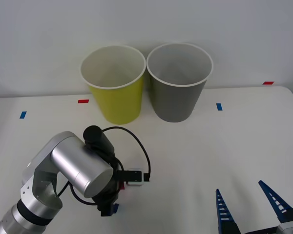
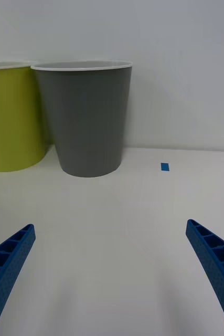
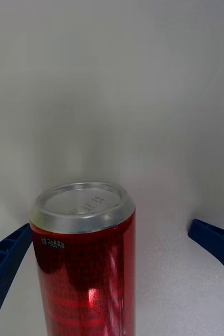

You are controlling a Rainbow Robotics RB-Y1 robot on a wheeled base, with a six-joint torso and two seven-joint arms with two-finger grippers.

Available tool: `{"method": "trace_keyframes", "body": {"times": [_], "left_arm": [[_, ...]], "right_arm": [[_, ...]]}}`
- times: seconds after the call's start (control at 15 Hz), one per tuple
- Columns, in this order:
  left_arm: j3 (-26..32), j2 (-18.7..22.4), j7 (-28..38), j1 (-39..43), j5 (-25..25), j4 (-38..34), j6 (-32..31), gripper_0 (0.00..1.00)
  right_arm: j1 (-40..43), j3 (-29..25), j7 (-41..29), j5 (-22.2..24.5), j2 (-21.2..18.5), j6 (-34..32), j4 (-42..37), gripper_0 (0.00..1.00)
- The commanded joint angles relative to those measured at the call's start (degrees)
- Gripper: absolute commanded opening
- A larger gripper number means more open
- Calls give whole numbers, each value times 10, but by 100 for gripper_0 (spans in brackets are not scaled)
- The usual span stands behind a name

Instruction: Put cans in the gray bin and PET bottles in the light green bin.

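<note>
Left pincer (image 3: 112, 294) hung spread around small red cylindrical can with silver metal top (image 3: 84, 257), lying on its side on white counter (image 1: 210, 146), seemingly not yet gripped. Large gray tapered bin (image 1: 178, 83) stood behind, touching yellow-green tapered bin (image 1: 115, 85). Right pincer (image 1: 256, 209) waited released, near edge.

Red can (image 3: 85, 262), lower left of the left wrist view: one short line of small white print just under the silver rim, too small to read. Its silver end (image 3: 81, 202) carries faint embossed marks near the middle, also not legible. No readable text, brand or number on the gray bin (image 1: 178, 83), the light green bin (image 1: 115, 87) or the table's coloured tape marks (image 1: 219, 106).
</note>
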Motion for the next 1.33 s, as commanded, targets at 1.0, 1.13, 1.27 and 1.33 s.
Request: {"method": "trace_keyframes", "body": {"times": [1.0, 1.13, 1.27, 1.33], "left_arm": [[1, -2, -25, -16, 3, 16, -2, 0], [1, 3, -25, -15, 9, 16, -2, 0], [1, 5, -23, -15, 13, 16, -2, 0], [1, 7, -22, -15, 15, 16, -2, 0]], "right_arm": [[0, 0, 0, 0, 0, 0, 0, 100], [0, 0, 0, 0, 0, 0, 0, 100], [0, 0, 0, 0, 0, 0, 0, 100], [0, 0, 0, 0, 0, 0, 0, 100]]}}
